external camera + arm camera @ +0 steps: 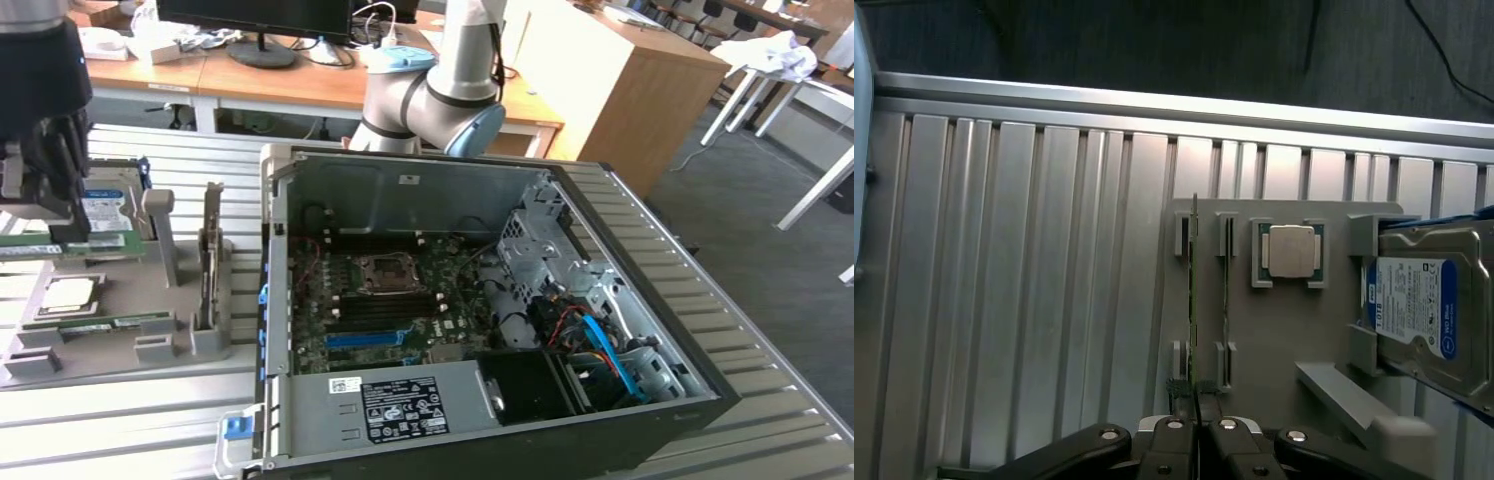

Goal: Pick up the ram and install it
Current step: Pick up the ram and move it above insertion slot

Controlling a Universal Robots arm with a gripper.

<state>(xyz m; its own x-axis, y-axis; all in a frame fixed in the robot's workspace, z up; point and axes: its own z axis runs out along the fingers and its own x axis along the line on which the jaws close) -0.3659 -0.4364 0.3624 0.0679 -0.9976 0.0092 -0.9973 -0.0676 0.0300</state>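
The gripper (pixel 62 232) is black metal. Its two fingers are pinched almost all the way together on the ram (pixel 74 246), a long, thin green board. In the exterior view this is at 9 o'clock from the big computer case (pixel 400 195), over a flat grey plastic holder (pixel 94 350). I cannot tell if the ram is out of its slot.

The wrist view looks straight down the gripper (pixel 1197 430). From there the ram (pixel 1195 300) is seen on its edge, like a thin line running into the fingertips. A second green stick (pixel 1226 290) stands just beside it in the holder (pixel 1274 340). A square chip (pixel 1292 250) with a shiny silver top sits in its own pocket. The hard drive (pixel 1414 310) is a silver box with a white and blue label. The fine print on it is too small to read.

The table (pixel 1004 300) is grey metal with long ridges.

The exterior view shows the open case. Inside is a green board (pixel 387 300) with a blue slot (pixel 367 338). At 6 o'clock in the case is a grey metal box (pixel 387 400) with a black label I cannot read. A blue strip lies at 4 o'clock. The grey round robot arm (pixel 441 95) stands at 12 o'clock.
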